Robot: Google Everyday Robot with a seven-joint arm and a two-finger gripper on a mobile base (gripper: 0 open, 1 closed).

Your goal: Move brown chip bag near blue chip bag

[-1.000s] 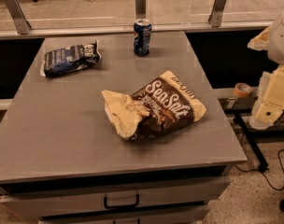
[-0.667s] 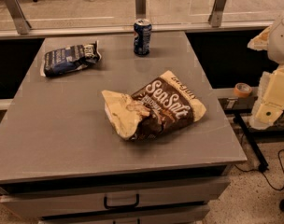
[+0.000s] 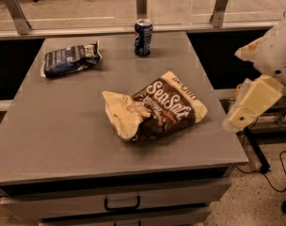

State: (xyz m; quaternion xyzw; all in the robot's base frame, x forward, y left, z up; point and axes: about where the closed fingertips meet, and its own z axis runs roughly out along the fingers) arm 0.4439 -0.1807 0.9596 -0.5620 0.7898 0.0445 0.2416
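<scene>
Off the counter's (image 3: 63, 140) right edge the gripper (image 3: 252, 103) is seen, its closure not discernible; leftward the brown chip bag (image 3: 157, 106) is laid, long axis near-left to far-right.

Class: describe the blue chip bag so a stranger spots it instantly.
On the grey table, look to the far left corner, opposite the gripper beyond the right edge. The blue chip bag lies flat there: navy foil, smaller than the brown chip bag, unlike the upright soda can.
</scene>
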